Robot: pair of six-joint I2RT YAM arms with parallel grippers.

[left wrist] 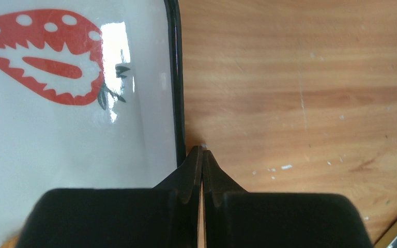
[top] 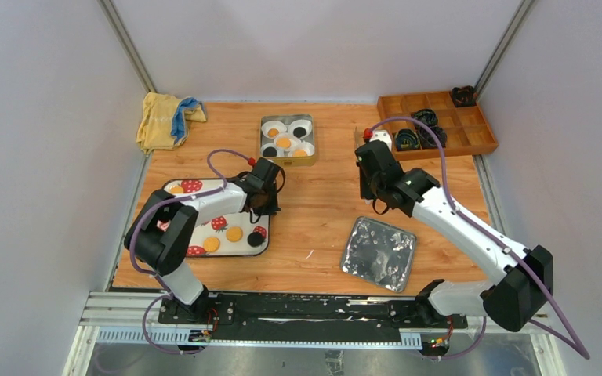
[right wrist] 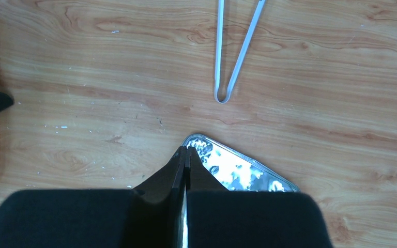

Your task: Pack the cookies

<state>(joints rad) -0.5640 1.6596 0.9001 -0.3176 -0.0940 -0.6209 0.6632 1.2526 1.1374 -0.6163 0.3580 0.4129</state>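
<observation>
Golden-orange cookies (top: 234, 233) and a black one (top: 255, 241) lie on the white strawberry-print tray (top: 204, 215) at the left. More cookies, orange (top: 284, 142) and black (top: 301, 128), sit in white paper cups inside the square tin (top: 288, 162) at the back. My left gripper (top: 263, 208) is shut and empty, with its tips (left wrist: 202, 150) low at the tray's black right rim (left wrist: 174, 77). My right gripper (top: 378, 205) is shut and empty, and its tips (right wrist: 186, 150) hover over a corner of the silver lid (right wrist: 238, 170).
The silver lid (top: 378, 253) lies at front centre-right. Grey tongs (right wrist: 232, 62) lie on the wood beyond it. A yellow and blue cloth (top: 165, 117) is at the back left. A wooden compartment box (top: 470, 129) with dark items stands at the back right.
</observation>
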